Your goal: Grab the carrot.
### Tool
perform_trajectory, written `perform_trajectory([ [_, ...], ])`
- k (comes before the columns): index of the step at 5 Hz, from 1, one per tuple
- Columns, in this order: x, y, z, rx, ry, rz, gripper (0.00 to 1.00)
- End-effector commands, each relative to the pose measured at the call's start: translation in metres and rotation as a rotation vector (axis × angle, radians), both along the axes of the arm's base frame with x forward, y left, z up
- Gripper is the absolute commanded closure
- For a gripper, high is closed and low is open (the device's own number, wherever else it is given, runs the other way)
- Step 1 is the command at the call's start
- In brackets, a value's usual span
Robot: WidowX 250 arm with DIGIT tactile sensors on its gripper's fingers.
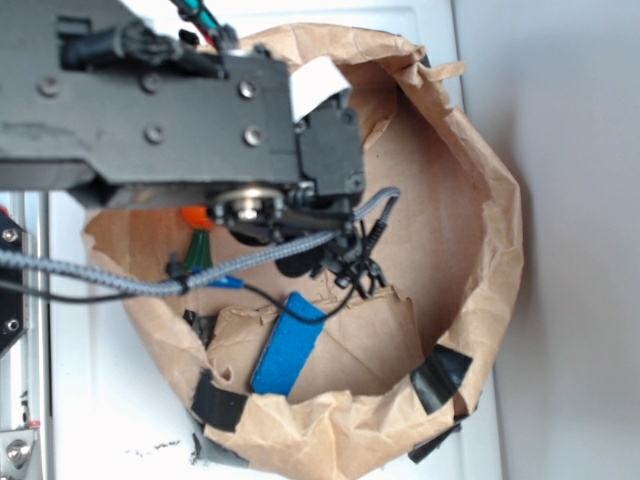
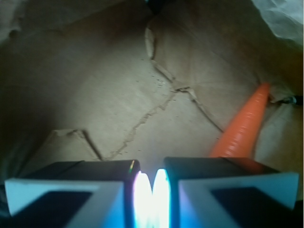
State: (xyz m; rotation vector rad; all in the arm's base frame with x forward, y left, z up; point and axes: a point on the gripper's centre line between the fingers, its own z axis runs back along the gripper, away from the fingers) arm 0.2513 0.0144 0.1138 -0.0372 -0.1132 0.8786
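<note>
My claw (image 2: 152, 190) is nearly closed, empty; the glossy tapered orange carrot (image 2: 244, 124) lies on creased brown paper (image 2: 118, 85).

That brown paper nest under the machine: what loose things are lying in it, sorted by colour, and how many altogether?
Orange: 1, the carrot, with a green stem
Blue: 1, the flat block
Total: 2

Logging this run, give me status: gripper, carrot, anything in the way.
Gripper shut, empty, inside the paper bag. Carrot lies free, off to its side, not between the fingers. Blue block lies apart; nothing blocks the carrot.
</note>
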Motion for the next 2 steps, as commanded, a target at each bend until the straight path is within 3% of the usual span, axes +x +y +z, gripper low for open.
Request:
perform_trajectory([
  [1,-0.024,0.026,-0.004,0.065,-0.047,0.025,0.00],
  [2,-0.030,0.031,-0.020,0.115,-0.026,0.003,0.00],
])
